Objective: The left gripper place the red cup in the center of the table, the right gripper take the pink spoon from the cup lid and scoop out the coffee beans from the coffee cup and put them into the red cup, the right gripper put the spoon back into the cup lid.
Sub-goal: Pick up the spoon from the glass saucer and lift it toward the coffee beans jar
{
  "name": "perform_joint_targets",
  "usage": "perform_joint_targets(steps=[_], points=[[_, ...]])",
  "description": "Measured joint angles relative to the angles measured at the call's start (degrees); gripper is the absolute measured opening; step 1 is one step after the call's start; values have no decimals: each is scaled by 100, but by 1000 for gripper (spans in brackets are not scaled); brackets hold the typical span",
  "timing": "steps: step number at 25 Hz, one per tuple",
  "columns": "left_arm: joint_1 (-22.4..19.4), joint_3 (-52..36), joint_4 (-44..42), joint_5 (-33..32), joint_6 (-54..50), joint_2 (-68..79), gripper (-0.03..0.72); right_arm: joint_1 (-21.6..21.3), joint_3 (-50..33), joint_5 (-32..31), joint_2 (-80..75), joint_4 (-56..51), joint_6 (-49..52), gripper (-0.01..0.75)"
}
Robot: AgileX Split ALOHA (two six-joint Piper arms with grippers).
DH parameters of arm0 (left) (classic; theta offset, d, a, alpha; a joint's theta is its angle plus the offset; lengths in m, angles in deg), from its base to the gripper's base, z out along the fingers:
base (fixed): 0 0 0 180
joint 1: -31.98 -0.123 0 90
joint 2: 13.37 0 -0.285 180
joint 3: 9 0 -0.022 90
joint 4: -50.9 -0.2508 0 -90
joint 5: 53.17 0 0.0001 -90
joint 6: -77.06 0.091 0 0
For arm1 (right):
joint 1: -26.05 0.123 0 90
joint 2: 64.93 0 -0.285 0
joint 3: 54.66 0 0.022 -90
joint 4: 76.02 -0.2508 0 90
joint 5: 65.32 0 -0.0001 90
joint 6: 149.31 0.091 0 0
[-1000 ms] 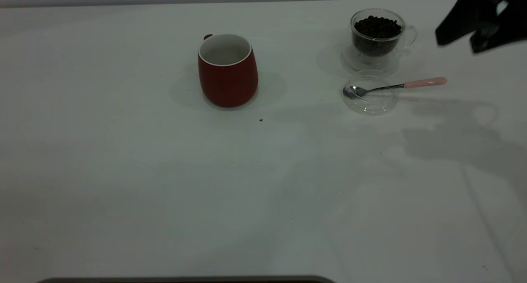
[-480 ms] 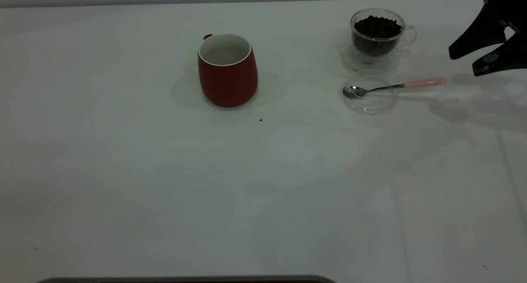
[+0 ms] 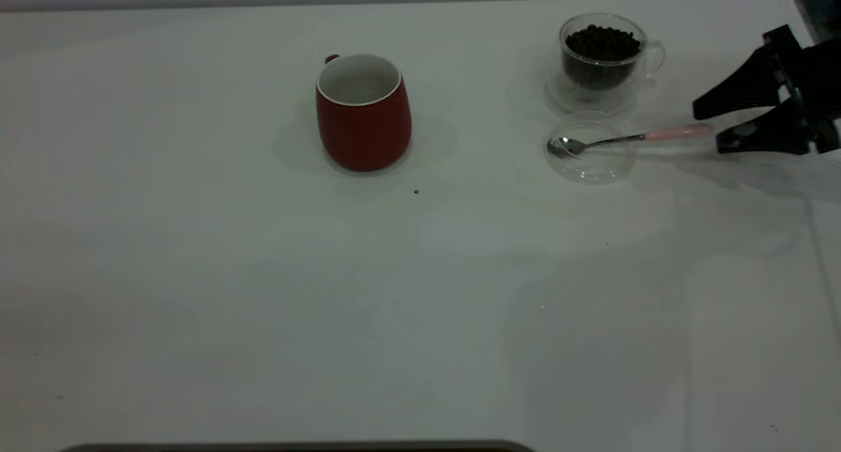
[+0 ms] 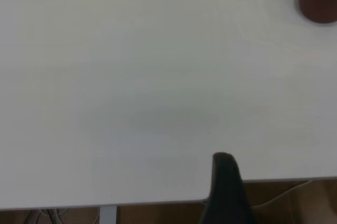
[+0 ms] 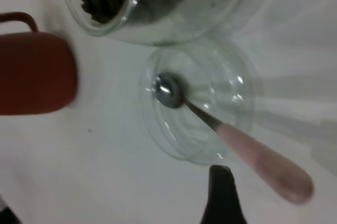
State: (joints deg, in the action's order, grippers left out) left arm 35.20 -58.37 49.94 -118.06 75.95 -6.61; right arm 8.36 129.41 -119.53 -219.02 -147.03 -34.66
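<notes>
Here, on the white table (image 3: 197, 274), the scene reads from the left arm's side across to the right: the left gripper (image 4: 224, 192) does not appear in the exterior view, and its wrist view shows only one dark finger at the table's near edge, so whether its fingers are apart or together cannot be told. Near the middle of the table, toward the far side, the red cup (image 3: 363, 112) stands upright, its white inside bare and its small handle turned to the back; a tiny dark speck (image 3: 416, 192) lies on the table just in front of it. Well to the right, the coffee cup (image 3: 601, 61) stands upright on its wide clear base, filled with a heap of coffee beans (image 3: 602, 43). Just in front of it sits the cup lid (image 3: 591, 166), with the metal bowl of the pink spoon (image 3: 631, 138) resting inside it and the pink handle reaching out over the rim toward the right. At the far right, the right gripper (image 3: 706, 127) hangs low over the table with its two dark fingers (image 3: 742, 90) spread apart, their tips just beside the end of the spoon's handle and not touching it; the right wrist view shows the handle lying beside one finger (image 5: 224, 195)
</notes>
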Motion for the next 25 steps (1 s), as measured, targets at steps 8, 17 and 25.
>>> perform_joint_targets(steps=[8,17,25], points=[[0,0,0,0,0,0,587,27,6,-190,-275,-446,-335,585],[0,0,0,0,0,0,587,171,24,-203,-492,-956,-620,585],[0,0,0,0,0,0,587,235,24,-198,-492,-1036,-678,478]])
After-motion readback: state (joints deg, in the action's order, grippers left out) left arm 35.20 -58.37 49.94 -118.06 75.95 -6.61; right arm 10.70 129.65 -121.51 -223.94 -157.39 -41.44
